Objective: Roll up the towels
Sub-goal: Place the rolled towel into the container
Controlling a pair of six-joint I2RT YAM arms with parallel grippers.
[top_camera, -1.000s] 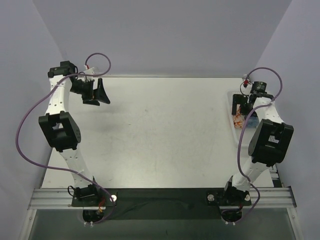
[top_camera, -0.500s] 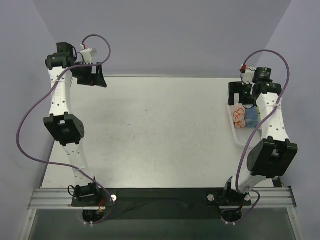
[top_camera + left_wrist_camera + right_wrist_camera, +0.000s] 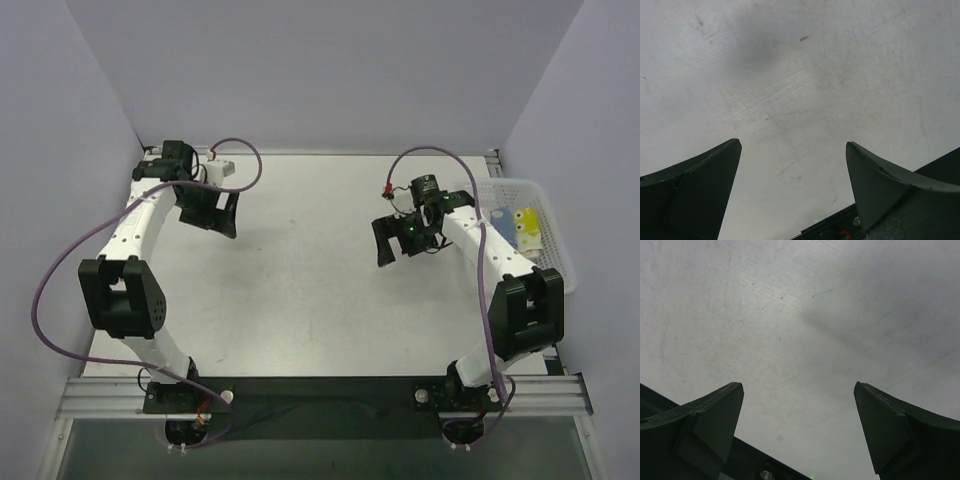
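The white table (image 3: 310, 290) fills most of the top view, scuffed and lightly scratched under both of my wrist cameras. My left arm (image 3: 125, 290) reaches up the left side and bends in toward the far left part of the table; my right arm (image 3: 500, 270) leans from the right side in toward the middle. At the right edge of the table sits a white mesh basket (image 3: 503, 184), and the towels lie inside it, well apart from both of my hands: a light blue towel (image 3: 507, 229) beside a yellow towel (image 3: 531, 226) with pale markings. I cannot make out any other towel in there. My left gripper (image 3: 218, 215) (image 3: 792, 144) hangs over bare table with its jaws spread wide and nothing between them. My right gripper (image 3: 400, 245) (image 3: 797, 385) is the same, jaws wide apart over bare table, left of the basket.
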